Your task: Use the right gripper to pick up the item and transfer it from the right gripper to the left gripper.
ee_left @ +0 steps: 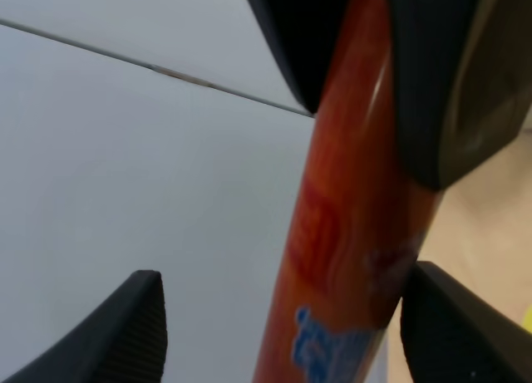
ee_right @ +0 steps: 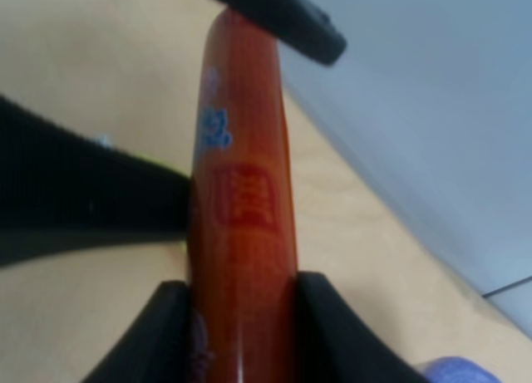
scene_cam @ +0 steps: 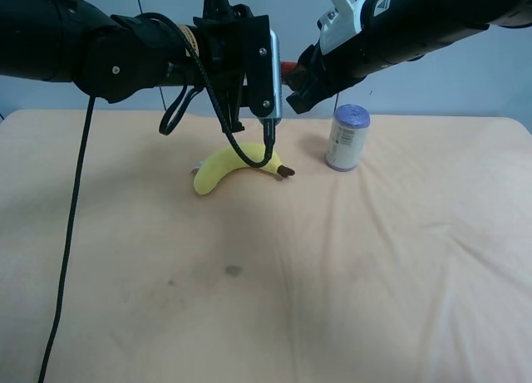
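Note:
The item [ee_right: 241,200], a red stick with blue-and-white markings, is clamped in my right gripper [ee_right: 241,293], whose black fingers [ee_right: 158,333] hug both its sides. In the exterior high view only a red tip [scene_cam: 288,67] shows between the two arms, held in the air above the table. My left gripper [ee_left: 287,316] is open, and the item [ee_left: 349,225] passes between its two spread fingers [ee_left: 125,333], close to one of them. In the exterior high view the left gripper [scene_cam: 271,76] with its silver-grey plate meets the white-bracketed right gripper [scene_cam: 298,82].
A yellow plush banana [scene_cam: 237,167] lies on the tan tablecloth [scene_cam: 249,300] below the grippers. A white-and-purple can [scene_cam: 347,138] stands to the banana's right in the exterior high view. A loose black cable [scene_cam: 71,233] hangs from the left arm.

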Action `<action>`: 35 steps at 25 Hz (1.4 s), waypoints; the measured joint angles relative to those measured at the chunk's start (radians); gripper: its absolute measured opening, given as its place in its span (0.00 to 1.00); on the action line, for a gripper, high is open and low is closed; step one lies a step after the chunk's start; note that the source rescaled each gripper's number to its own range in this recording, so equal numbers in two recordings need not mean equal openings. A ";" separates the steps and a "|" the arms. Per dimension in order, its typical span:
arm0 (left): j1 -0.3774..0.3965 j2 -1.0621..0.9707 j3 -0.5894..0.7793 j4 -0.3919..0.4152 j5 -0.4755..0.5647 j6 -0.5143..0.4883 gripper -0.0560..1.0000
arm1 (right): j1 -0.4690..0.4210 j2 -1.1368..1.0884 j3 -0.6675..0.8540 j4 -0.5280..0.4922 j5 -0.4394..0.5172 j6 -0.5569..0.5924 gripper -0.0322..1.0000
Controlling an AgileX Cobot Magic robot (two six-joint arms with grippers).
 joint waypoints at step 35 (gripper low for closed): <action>-0.013 0.057 0.003 -0.008 -0.107 -0.014 0.08 | -0.004 0.000 -0.001 -0.048 -0.005 -0.050 0.03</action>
